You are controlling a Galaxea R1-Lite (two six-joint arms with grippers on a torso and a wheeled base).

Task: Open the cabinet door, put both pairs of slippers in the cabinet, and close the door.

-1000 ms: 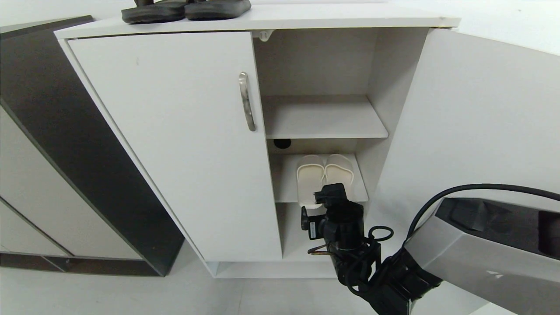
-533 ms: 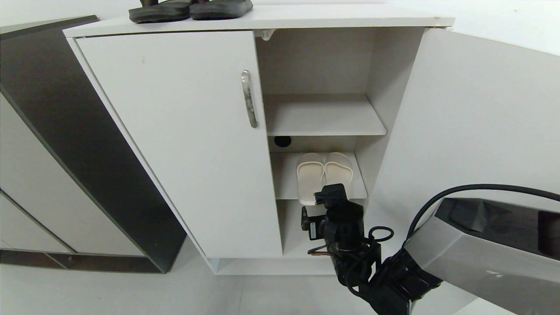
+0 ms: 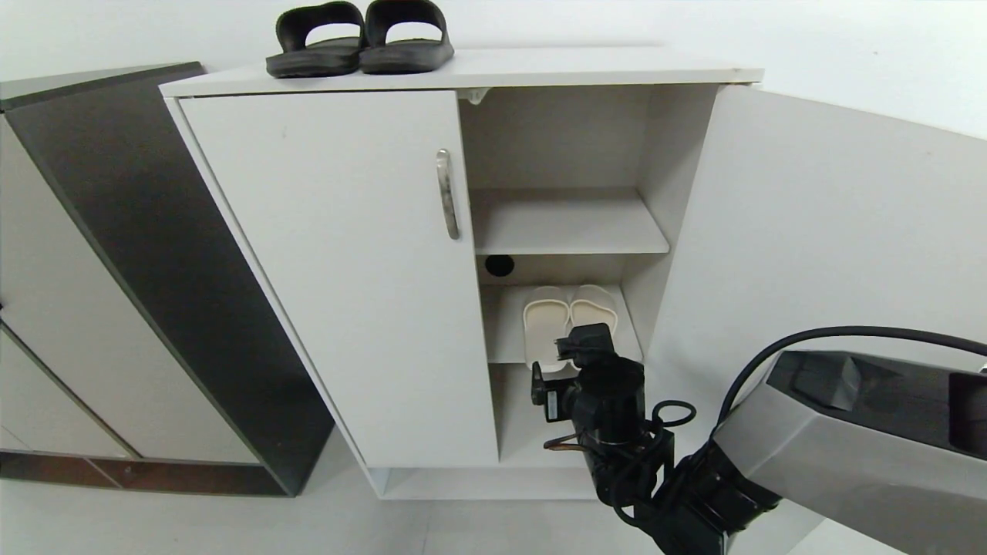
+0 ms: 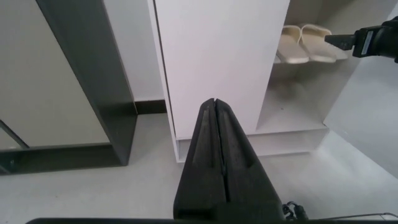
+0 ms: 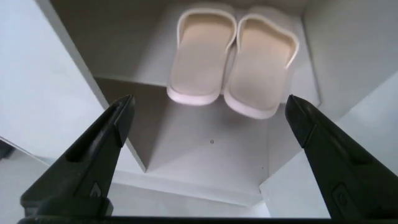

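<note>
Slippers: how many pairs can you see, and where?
2. The black pair sits on top of the cabinet; the cream pair lies on its lower shelf. The closed left door could hide more.

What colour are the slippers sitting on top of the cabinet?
Black: the open-toed slide slippers on the white cabinet's top panel; clearest in the head view.

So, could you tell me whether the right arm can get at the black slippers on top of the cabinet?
Probably yes: the black slippers sit uncovered on the cabinet top, and the open right hand hangs low before the shelves with nothing above it. Height may limit it.
</note>
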